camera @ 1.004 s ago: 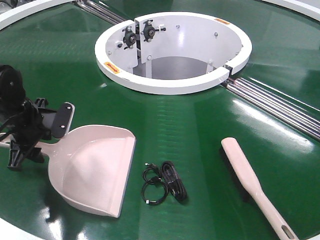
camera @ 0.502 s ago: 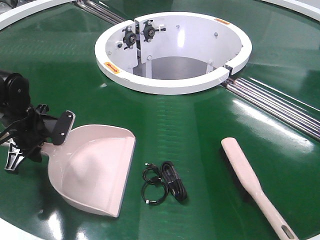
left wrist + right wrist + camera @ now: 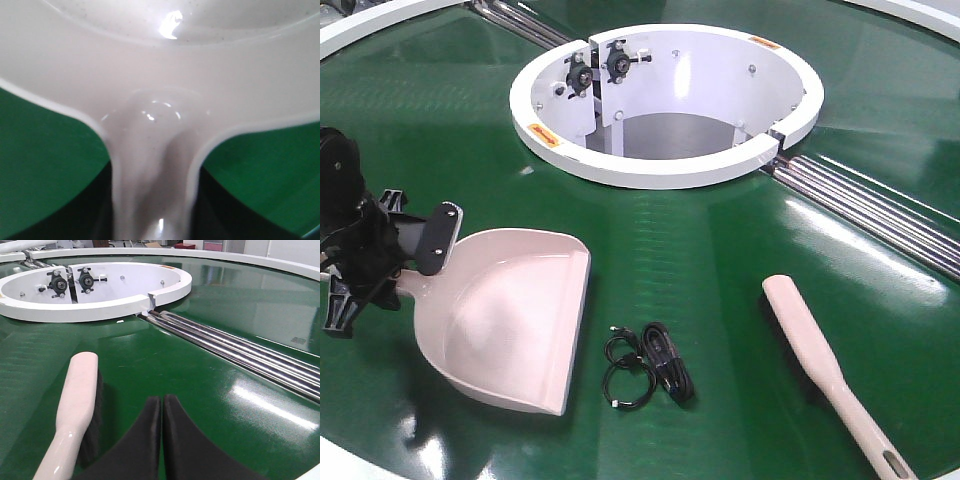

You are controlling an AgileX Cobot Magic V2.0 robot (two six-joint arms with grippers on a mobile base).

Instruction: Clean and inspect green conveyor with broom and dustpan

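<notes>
The beige-pink dustpan (image 3: 505,320) is at the left of the green conveyor (image 3: 700,250), its wide mouth facing right. My left gripper (image 3: 420,262) is shut on the dustpan's handle (image 3: 150,190), with dark fingers (image 3: 97,212) on both sides of it. The broom (image 3: 820,355) lies flat on the belt at the right, bristles down, handle toward the front edge. My right gripper (image 3: 162,400) is shut and holds nothing. It hovers just right of the broom (image 3: 77,400) without touching it, and does not show in the front view.
A coiled black cable (image 3: 650,365) lies on the belt between dustpan and broom. The white central ring (image 3: 665,165) stands behind them, with steel rollers (image 3: 880,215) running to the right. The white rim (image 3: 350,465) borders the front left.
The left gripper and the dustpan have shifted a little up and to the left in the front view. The broom and cable have stayed put.
</notes>
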